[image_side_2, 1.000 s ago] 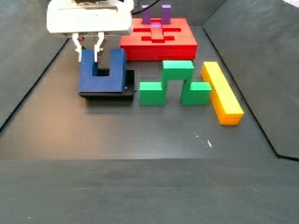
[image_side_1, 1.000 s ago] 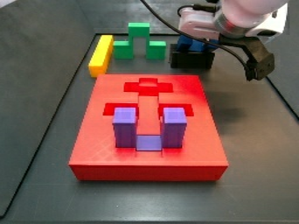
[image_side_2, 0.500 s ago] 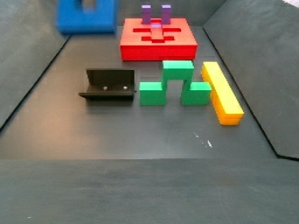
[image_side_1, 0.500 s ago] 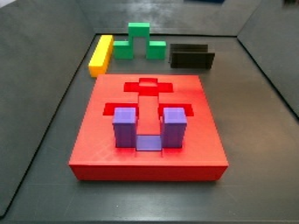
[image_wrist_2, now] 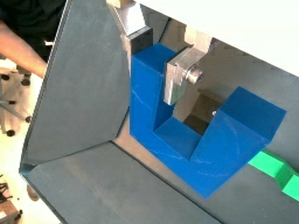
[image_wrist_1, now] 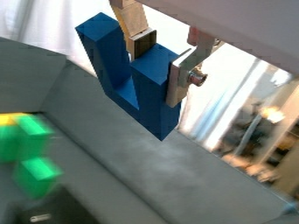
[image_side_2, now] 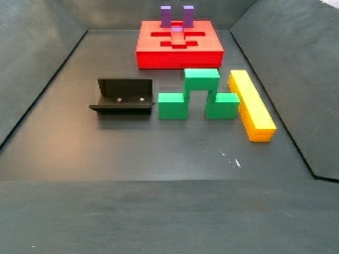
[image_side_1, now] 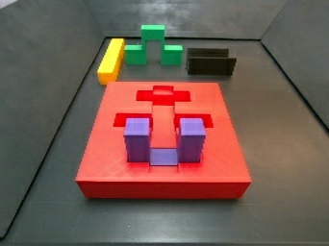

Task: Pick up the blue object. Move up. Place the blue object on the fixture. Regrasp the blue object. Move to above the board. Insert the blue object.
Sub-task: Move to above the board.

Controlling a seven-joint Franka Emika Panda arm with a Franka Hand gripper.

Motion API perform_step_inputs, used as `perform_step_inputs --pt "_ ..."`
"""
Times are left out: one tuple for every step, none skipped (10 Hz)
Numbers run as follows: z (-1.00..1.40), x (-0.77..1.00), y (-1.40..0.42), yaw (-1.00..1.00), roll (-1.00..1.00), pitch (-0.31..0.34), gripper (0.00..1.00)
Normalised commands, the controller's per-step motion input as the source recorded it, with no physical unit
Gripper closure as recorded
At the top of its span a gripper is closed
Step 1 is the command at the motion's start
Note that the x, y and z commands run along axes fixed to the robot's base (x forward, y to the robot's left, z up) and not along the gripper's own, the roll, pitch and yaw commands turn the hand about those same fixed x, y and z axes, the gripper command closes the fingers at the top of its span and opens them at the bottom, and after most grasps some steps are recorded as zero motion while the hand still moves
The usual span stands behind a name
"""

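In both wrist views my gripper (image_wrist_1: 160, 54) (image_wrist_2: 156, 54) is shut on one prong of the blue object (image_wrist_1: 131, 80) (image_wrist_2: 193, 127), a U-shaped block that hangs high above the floor. Neither side view shows the gripper or the blue object. The fixture (image_side_1: 211, 62) (image_side_2: 122, 97), a dark bracket, stands bare on the floor. The red board (image_side_1: 164, 139) (image_side_2: 180, 46) lies flat with a cross-shaped recess in its top.
A purple U-shaped block (image_side_1: 164, 139) (image_side_2: 187, 19) sits in the board. A green stepped block (image_side_1: 153, 44) (image_side_2: 200, 94) and a long yellow bar (image_side_1: 111, 60) (image_side_2: 251, 103) lie beside the fixture. A wrist view shows green (image_wrist_1: 28, 153) blurred far below. Dark walls ring the floor.
One second ago the gripper stood at the fixture with the blue object on it. It has since risen with the blue object, out of both side views, and the fixture is bare.
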Motion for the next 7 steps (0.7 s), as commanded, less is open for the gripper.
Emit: perform_step_inputs --pt "0.29 -1.33 -1.4 0.13 -1.0 0.134 1.0" --pt "0.27 -1.4 -1.35 0.16 -1.0 0.079 1.0" --pt "0.25 -1.4 -1.33 0.16 -1.0 0.07 1.0" --pt "0.27 -1.4 -1.34 0.16 -1.0 0.039 1.0" --pt "0.25 -1.4 -1.28 0.17 -1.0 0.015 1.0" --pt "0.1 -0.63 -0.53 0.17 -1.0 -0.011 1.0" --pt "0.01 -0.19 -0.12 0.16 -1.0 -0.017 1.0"
